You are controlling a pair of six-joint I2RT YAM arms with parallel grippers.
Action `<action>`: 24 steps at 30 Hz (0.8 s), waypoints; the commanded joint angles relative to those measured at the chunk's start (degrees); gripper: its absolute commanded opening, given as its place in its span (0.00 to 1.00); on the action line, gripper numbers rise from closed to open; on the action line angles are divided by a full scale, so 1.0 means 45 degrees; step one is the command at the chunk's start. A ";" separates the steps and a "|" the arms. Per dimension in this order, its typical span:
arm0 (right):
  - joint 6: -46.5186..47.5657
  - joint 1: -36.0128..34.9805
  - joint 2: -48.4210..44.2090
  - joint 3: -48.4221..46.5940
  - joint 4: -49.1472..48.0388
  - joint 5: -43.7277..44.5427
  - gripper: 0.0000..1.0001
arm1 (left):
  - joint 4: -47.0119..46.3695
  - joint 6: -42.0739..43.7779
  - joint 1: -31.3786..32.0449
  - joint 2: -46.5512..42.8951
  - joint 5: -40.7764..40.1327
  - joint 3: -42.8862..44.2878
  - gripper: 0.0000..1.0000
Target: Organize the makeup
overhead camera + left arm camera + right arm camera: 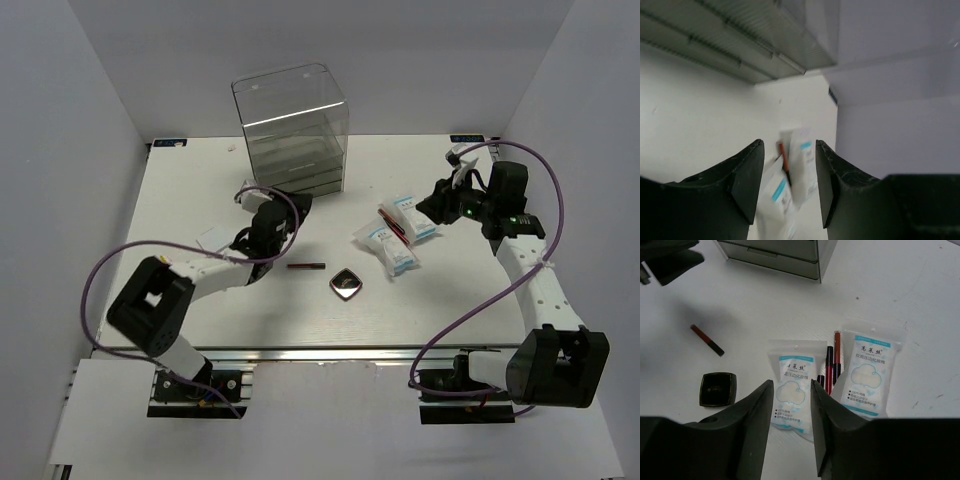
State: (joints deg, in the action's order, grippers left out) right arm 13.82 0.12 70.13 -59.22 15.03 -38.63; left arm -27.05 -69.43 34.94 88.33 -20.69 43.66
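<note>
The makeup lies on the right half of the table [200, 195]: two packets [398, 258] in a loose cluster, at least two thin dark-red sticks [836, 347] in the gap between them, a lone stick [306, 266] well apart to the left, and the dark compact [347, 285] near the table's front, between the lone stick and the cluster. The packets look light, soft and slick-filmed, likely to buckle or slide if pressed flat, so a pinch across a sealed edge seems safest. The sticks look stiff and light but apt to roll, so they are best taken across the middle. The compact looks hard, flat and smooth, calling for a grip on two opposite sides. The right gripper [432, 208] hangs above the cluster with its fingers [752, 415] parted. In the right wrist view they frame the nearer packet [790, 365] without touching it, and they hold nothing. The left gripper [285, 208] sits just in front of the clear drawer box [295, 130], pointed across the table toward the packets. Its fingers [747, 172] are likewise spread, with nothing between them and nothing touched. The drawers appear closed, so one probably has to be opened before anything goes in.
</note>
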 commanded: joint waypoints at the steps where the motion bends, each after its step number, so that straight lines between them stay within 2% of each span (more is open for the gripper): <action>1: -0.0904 -0.0007 -0.0350 0.0425 -0.1834 -0.0828 0.42 | -0.2308 -0.0451 0.0048 0.1245 -0.2276 0.1213 0.55; 5: -0.0749 -0.0007 -0.0291 0.0621 -0.2303 -0.1063 0.46 | -0.2564 -0.0508 -0.0010 0.2770 -0.2824 0.2969 0.55; 17: -0.0045 -0.0007 -0.0311 0.1129 -0.2617 -0.1161 0.49 | -0.2525 -0.1641 -0.0790 0.5114 -0.3039 0.4848 0.52; 24: 0.0131 -0.0007 -0.0252 0.1188 -0.2656 -0.1200 0.48 | -0.2817 -0.2227 -0.1006 0.5701 -0.3235 0.5220 0.40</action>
State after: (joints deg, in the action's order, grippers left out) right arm 13.08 0.12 69.84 -54.41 5.74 -42.72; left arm -38.20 -77.93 31.11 113.21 -33.61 64.86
